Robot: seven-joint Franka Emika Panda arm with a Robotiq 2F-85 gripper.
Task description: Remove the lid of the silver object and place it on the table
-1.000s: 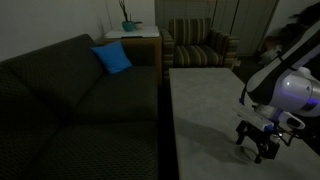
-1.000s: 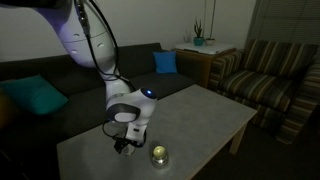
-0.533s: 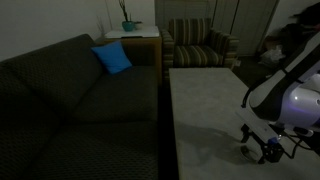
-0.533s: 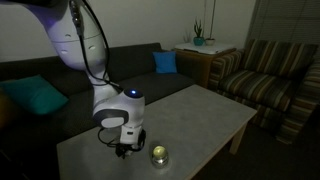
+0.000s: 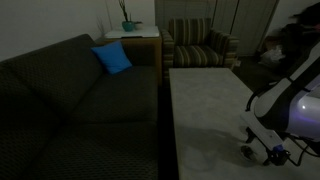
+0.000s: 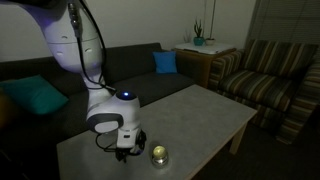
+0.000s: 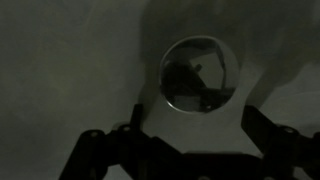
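Silver object [image 6: 158,154] sits on table [image 6: 205,108]; lid [image 7: 200,75] on top of it. Gripper [image 6: 127,150] low, just beside silver object, jaws spread wide, empty. Wrist view: lid ahead of fingers [image 7: 97,150], untouched. Lid likely light, rigid, thin, slick metal; may stick or drag container. Best hold: opposite rim edges, centred.

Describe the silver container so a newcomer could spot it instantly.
Find the long pale grey coffee table in front of the dark sofa. Near its camera-side end, beside the robot's pincer, sits a small round silver container, the only shiny object on the tabletop.
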